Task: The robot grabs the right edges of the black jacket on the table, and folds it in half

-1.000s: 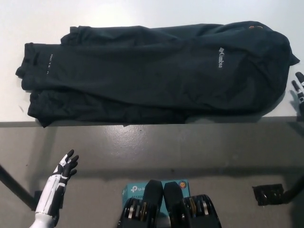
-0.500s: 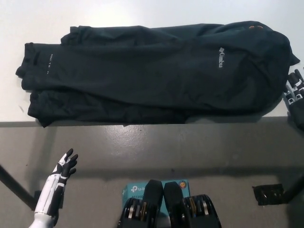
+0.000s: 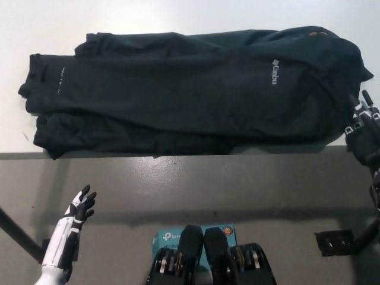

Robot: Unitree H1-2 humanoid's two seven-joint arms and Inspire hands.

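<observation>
Black jacket point(image 3: 190, 89), plain all over, with small white lettering on the chest and a pale mark near the cuff, lies on a white table point(image 3: 178, 18). Grey floor point(image 3: 208, 184) below. Left robot hand point(image 3: 80, 208) is white with black fingers; right robot hand point(image 3: 363, 127) is black.

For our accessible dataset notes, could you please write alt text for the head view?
A black jacket lies spread lengthwise across a white table, with the robot's black right hand open at the jacket's right edge, not yet gripping it. The white left hand hangs open below the table's near edge, over grey floor.
</observation>
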